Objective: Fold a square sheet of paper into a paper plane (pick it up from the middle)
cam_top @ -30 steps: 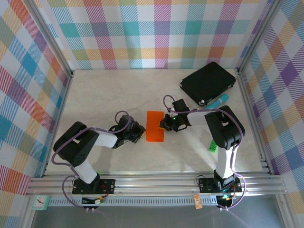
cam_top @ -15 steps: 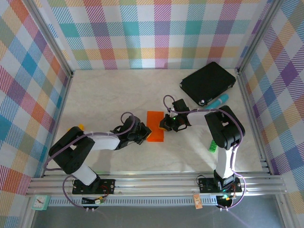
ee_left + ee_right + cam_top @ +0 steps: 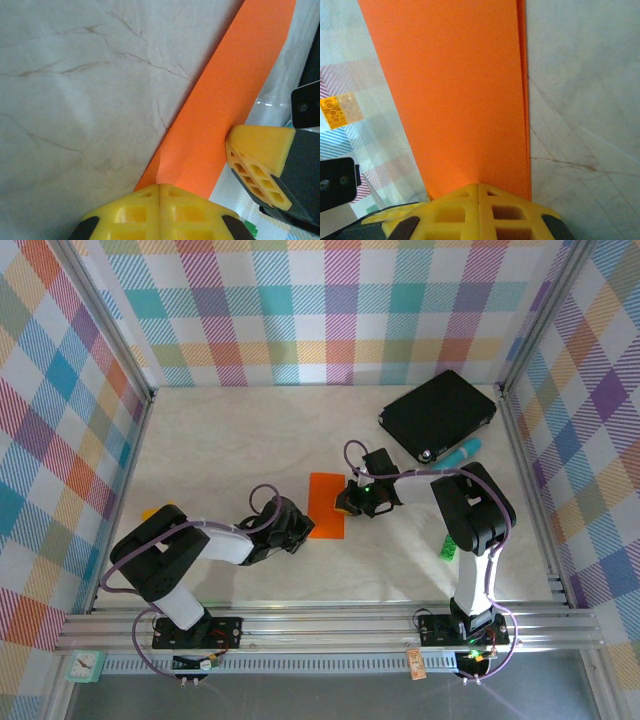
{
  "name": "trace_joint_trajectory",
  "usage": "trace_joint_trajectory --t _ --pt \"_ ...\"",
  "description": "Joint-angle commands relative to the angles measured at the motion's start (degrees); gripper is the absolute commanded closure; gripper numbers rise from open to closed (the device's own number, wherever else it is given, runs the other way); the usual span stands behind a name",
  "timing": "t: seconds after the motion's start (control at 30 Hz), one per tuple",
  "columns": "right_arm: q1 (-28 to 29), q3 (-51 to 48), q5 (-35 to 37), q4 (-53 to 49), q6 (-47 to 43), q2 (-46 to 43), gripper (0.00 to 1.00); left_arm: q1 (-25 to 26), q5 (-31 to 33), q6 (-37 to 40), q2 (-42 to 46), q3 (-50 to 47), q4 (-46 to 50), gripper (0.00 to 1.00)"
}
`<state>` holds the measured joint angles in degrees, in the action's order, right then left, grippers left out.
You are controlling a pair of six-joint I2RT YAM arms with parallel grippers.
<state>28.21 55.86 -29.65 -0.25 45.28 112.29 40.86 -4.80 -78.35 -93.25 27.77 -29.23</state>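
Note:
The square sheet of paper (image 3: 326, 506) is bright orange and lies flat mid-table, folded into a narrow double-layered rectangle (image 3: 455, 90); it has no paper plane shape. My left gripper (image 3: 300, 530) is shut, its tips resting on the sheet's near left corner (image 3: 225, 100). In the left wrist view the left gripper (image 3: 160, 187) has its yellow jaws pressed together. My right gripper (image 3: 345, 502) is also shut and presses on the sheet's right long edge. The right wrist view has the right gripper (image 3: 479, 186) on top of the paper. One of its fingers (image 3: 257, 155) touches the paper's edge.
A black rectangular pad (image 3: 438, 415) lies at the back right with a teal cylinder (image 3: 463, 451) beside it. A small green block (image 3: 449, 548) sits by the right arm, and a small orange brick (image 3: 158, 511) near the left arm. Plaid walls close three sides.
My left gripper has moved right and toward the near edge, from beside the sheet onto its near left corner. The right gripper and the sheet have stayed put.

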Motion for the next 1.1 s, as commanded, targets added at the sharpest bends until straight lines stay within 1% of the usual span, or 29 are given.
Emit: trace_joint_trajectory --t 0.0,0.1,0.27,0.33,0.4,0.53,0.67,0.77,0.9,1.07 --pt "-0.74 -7.33 22.26 -18.41 1.26 12.78 1.0 0.09 4.99 -3.47 0.25 -3.97 4.42 1.0" --pt "-0.78 -7.34 22.51 -18.5 1.48 12.97 1.0 0.05 6.56 -3.73 3.07 -4.48 7.56 1.0" --pt "-0.76 -7.16 22.56 -18.66 1.55 13.06 1.0 -1.35 8.6 -2.16 10.5 -4.12 14.35 1.0" --pt "-0.78 -7.16 22.55 -18.65 1.55 12.96 1.0 -1.46 8.85 -0.14 12.82 -3.22 15.0 1.0" --pt "-0.78 -7.06 22.44 -18.65 1.48 13.03 1.0 -1.4 7.59 2.45 13.54 -1.19 15.48 1.0" --pt "-0.78 -6.89 22.44 -18.86 1.31 12.98 1.0 -0.8 3.92 5.78 10.64 2.71 12.71 1.0" --pt "-0.76 -6.8 22.44 -18.89 1.3 13.1 1.0 0.65 0.93 5.6 4.81 4.97 8.02 1.0" --pt "-0.79 -6.75 22.44 -18.9 1.19 13.06 1.0 0.82 -0.6 4.6 0.77 5.3 5.2 1.0" --pt "-0.86 -6.81 22.2 -18.85 0.91 12.95 1.0 0.5 1.19 2.33 -0.97 2.45 4.17 1.0" --pt "-0.79 -6.03 21.25 -19.0 -1.22 11.79 1.0 -2.16 2.82 -0.4 0.66 -2.66 4.95 1.0"
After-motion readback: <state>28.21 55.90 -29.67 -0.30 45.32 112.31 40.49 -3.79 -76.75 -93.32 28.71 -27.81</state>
